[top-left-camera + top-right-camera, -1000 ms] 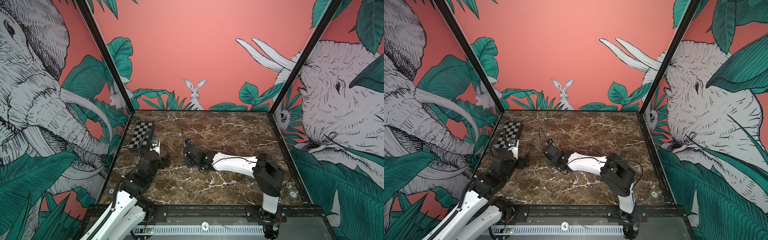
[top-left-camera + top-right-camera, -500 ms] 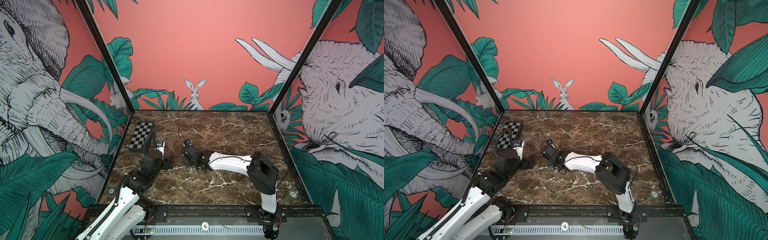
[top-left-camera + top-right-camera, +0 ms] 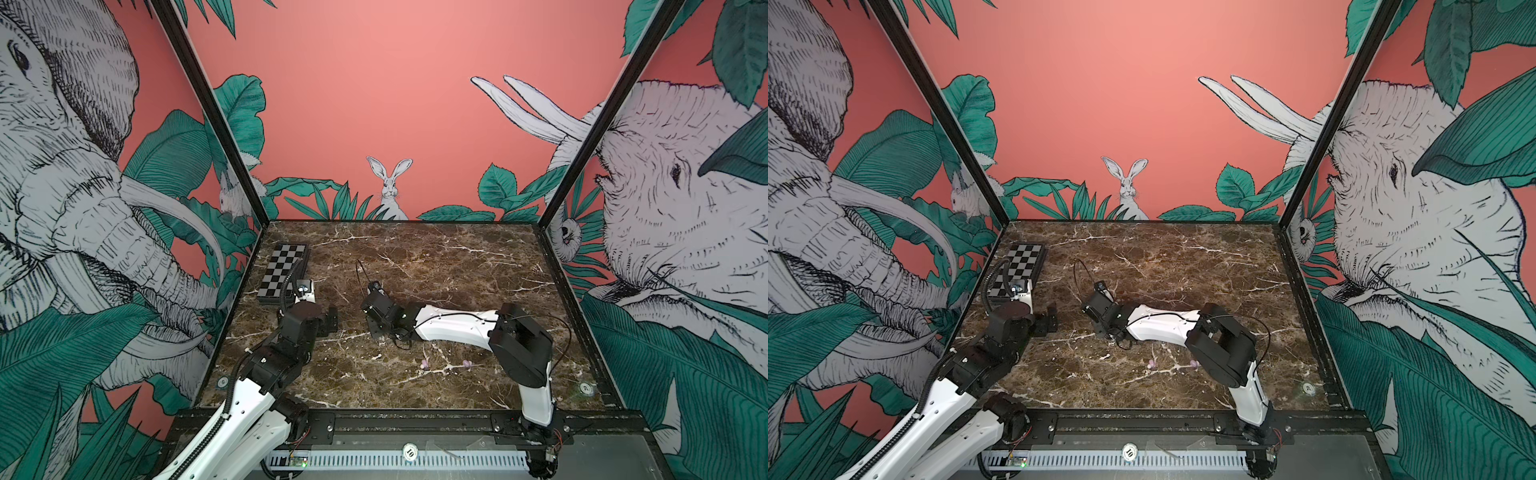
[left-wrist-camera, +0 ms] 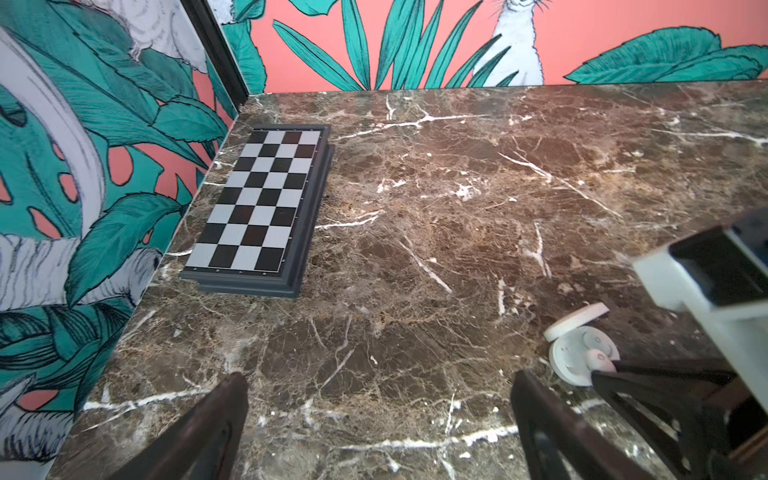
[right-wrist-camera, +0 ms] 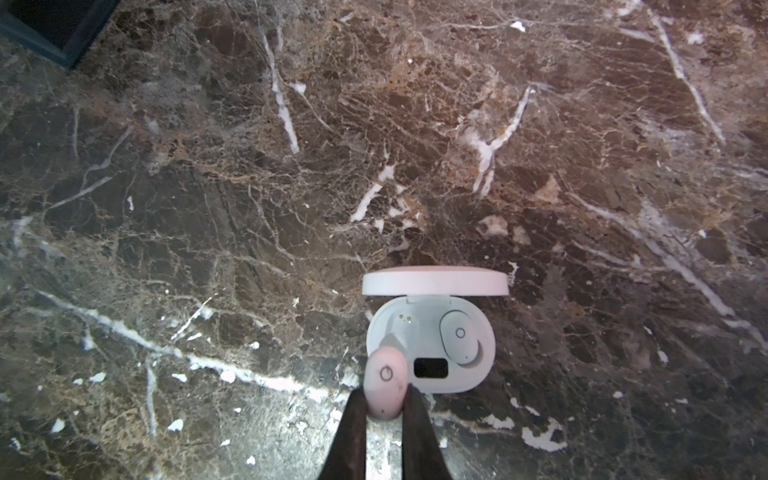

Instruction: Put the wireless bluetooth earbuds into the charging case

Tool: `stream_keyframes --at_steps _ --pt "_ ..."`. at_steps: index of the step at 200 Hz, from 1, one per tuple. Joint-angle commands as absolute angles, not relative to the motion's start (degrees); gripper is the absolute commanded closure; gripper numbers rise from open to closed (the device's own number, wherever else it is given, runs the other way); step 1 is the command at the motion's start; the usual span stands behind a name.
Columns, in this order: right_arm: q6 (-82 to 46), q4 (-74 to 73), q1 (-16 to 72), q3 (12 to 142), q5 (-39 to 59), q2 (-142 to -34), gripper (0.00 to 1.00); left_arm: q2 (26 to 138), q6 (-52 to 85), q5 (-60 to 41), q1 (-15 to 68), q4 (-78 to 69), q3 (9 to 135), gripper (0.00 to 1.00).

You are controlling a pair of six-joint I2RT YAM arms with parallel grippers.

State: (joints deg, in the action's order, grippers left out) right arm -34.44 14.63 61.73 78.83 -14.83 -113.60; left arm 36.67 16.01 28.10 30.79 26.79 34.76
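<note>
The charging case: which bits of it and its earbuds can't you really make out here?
- Right wrist view: the held earbud, in the right gripper, covers part of the empty slot in the charging case.
- Left wrist view: the right gripper's fingers cut across the case's edge.
- Both top views: the right gripper hides the case; two loose earbuds are too small for detail.

Chessboard (image 3: 283,272) at your surface's (image 3: 457,266) far-left edge. Case (image 5: 428,332) mid-surface, right of your left claw (image 4: 376,395). One bud (image 5: 459,338) lies in it; a second bud (image 5: 384,380) hangs in your right claw (image 5: 384,399) over its edge. Two loose buds (image 3: 424,364) lie nearer the front, right of the case.
</note>
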Motion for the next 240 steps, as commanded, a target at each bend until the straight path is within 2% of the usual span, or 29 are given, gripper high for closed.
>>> stream_keyframes --at_steps 1,12,35,87,108,208,240 --pt "-35.1 15.3 61.4 80.2 -16.5 -114.7 1.0 36.3 13.0 23.8 31.0 24.2 33.7 0.01" --pt "-35.2 15.3 61.3 80.4 -16.6 -114.9 1.0 36.8 11.3 20.0 30.9 23.3 33.2 0.01" --pt "-35.2 15.4 61.2 80.8 -16.2 -115.4 1.0 37.7 11.7 19.2 31.0 23.6 33.6 0.01" --pt "-35.3 15.5 61.1 81.0 -16.3 -115.9 1.0 36.2 16.1 31.8 31.0 26.1 34.9 0.01" --pt "-35.2 15.7 60.8 81.0 -16.6 -116.0 1.0 36.3 16.5 33.0 31.0 26.5 35.2 0.01" --pt "-35.5 15.6 60.5 82.2 -16.7 -117.2 1.0 37.1 15.6 29.7 31.0 25.8 35.1 0.01" --pt "-35.7 15.5 60.5 82.5 -16.4 -117.5 1.0 37.8 13.2 21.3 31.0 24.8 34.7 0.01"
